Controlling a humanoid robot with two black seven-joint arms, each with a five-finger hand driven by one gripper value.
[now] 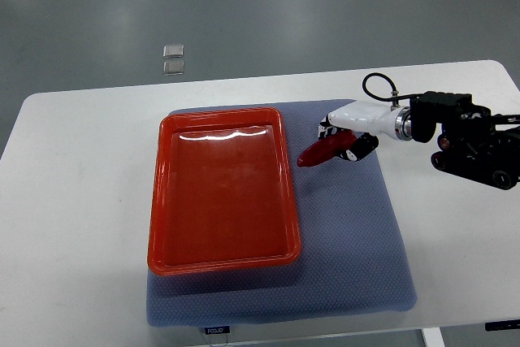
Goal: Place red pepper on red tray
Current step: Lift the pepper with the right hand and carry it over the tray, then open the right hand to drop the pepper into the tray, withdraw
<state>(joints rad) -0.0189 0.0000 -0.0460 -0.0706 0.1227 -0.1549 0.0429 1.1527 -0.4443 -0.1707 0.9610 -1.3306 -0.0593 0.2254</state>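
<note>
A small dark label [215, 330] on the front edge of the blue-grey textured cloth mat [349, 258] carries print too small to read. The glossy, tapered red pepper [318, 152] is just right of the empty red plastic tray [223, 193], pinched in the right hand [345, 137], above the mat on the white surface [73, 201].
</note>
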